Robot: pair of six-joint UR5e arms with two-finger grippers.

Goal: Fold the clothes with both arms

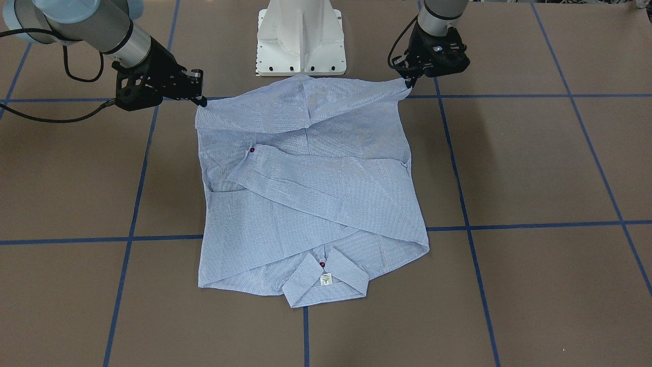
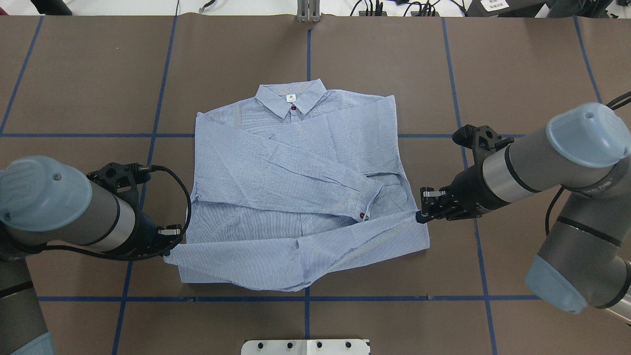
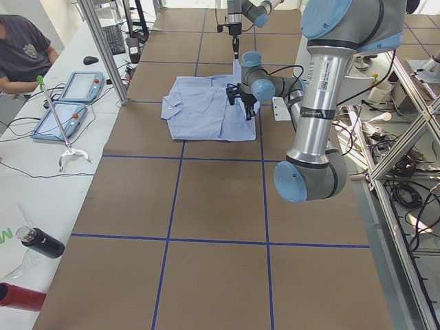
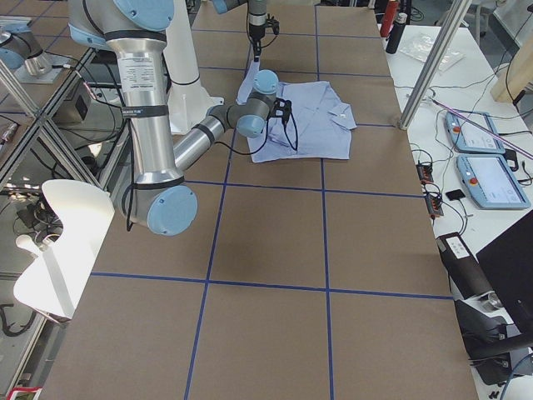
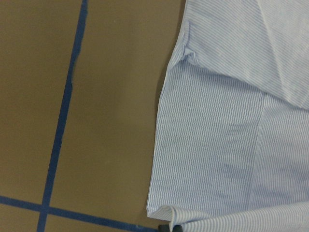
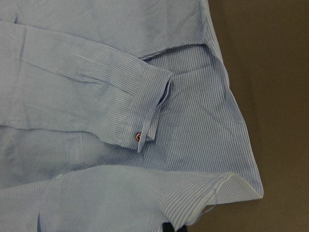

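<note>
The light blue striped shirt (image 2: 296, 162) lies buttoned side up on the brown table, sleeves folded across its chest and collar (image 2: 292, 96) at the far side. Its bottom hem is raised off the table at both corners and sags in the middle. My left gripper (image 2: 170, 246) is shut on the hem's left corner and shows on the right in the front view (image 1: 409, 81). My right gripper (image 2: 419, 215) is shut on the other corner (image 1: 202, 101). The right wrist view shows a sleeve cuff with a dark red button (image 6: 138, 137) above the lifted hem.
The white pedestal base (image 1: 300, 41) stands just behind the hem. Blue tape lines (image 2: 153, 133) grid the brown table. In the left side view a person (image 3: 24, 55) sits at a side bench with tablets (image 3: 82, 86) and bottles (image 3: 41, 242).
</note>
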